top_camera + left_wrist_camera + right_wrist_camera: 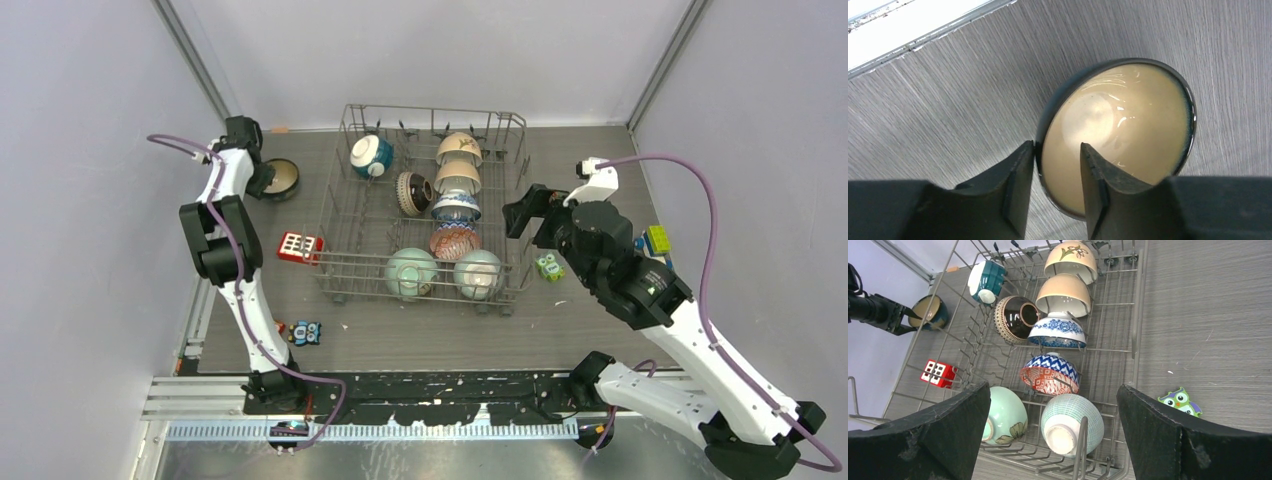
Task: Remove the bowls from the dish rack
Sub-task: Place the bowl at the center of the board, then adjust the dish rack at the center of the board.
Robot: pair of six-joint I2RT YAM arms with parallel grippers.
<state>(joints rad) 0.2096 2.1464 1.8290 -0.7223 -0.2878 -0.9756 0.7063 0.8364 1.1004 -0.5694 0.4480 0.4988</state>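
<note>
The grey wire dish rack [430,108] [1135,315] holds several bowls: teal-and-white [371,156], two cream [459,147], dark brown patterned [412,193], blue-and-white [456,207], red patterned [454,240] and two pale green [411,272] at the front. A dark bowl with a tan inside [282,178] [1118,130] sits upright on the table left of the rack. My left gripper [262,180] [1057,150] straddles its rim, jaws apart, the inner finger clear of the wall. My right gripper [520,215] [1053,389] hovers wide open at the rack's right side, beside the middle bowls.
A red block [300,246] [938,373] lies against the rack's left side. Owl figures stand right of the rack [547,266] [1179,401] and near the front left [304,332]. A green block [657,240] sits at the far right. Walls enclose the table.
</note>
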